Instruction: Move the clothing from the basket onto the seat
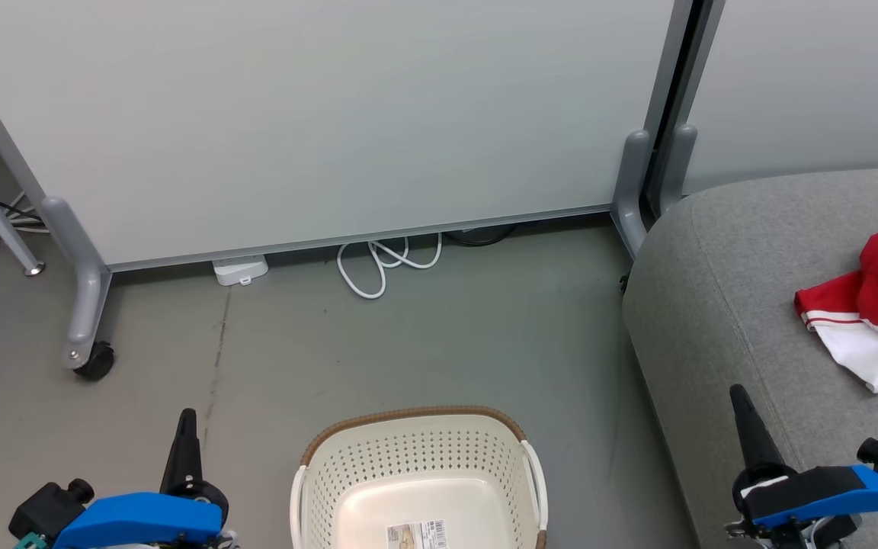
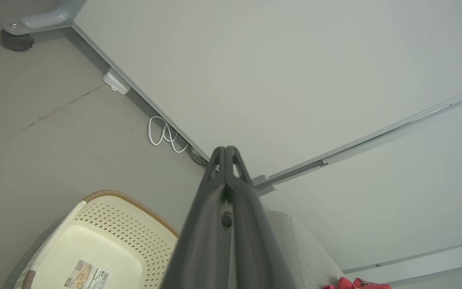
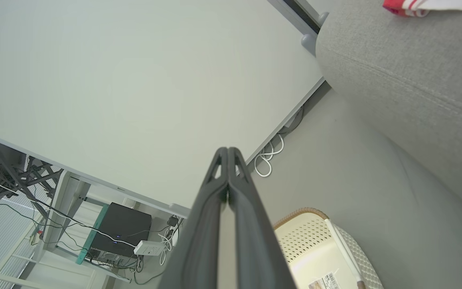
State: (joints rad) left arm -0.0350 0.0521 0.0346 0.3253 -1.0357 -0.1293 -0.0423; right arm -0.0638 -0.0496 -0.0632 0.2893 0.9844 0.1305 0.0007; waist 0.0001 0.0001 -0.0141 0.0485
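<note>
The cream perforated basket [image 1: 416, 457] with a brown rim stands on the floor at the bottom middle; inside it I see only a label on its bare bottom. The basket [image 2: 106, 237] shows again at lower left in the left wrist view, and the basket [image 3: 315, 237] at lower right in the right wrist view. Red and white clothing [image 1: 877, 305] lies on the grey seat [image 1: 721, 305] at the right. My left gripper [image 1: 187, 415] is shut and empty, left of the basket. My right gripper [image 1: 738, 393] is shut and empty, over the seat's front edge.
A pale partition panel [image 1: 317, 114] on a grey wheeled foot [image 1: 88, 320] stands behind the basket. A white coiled cable [image 1: 378, 267] and a power strip [image 1: 239, 269] lie at its base. Bare grey floor [image 1: 447, 343] lies between basket, partition and seat.
</note>
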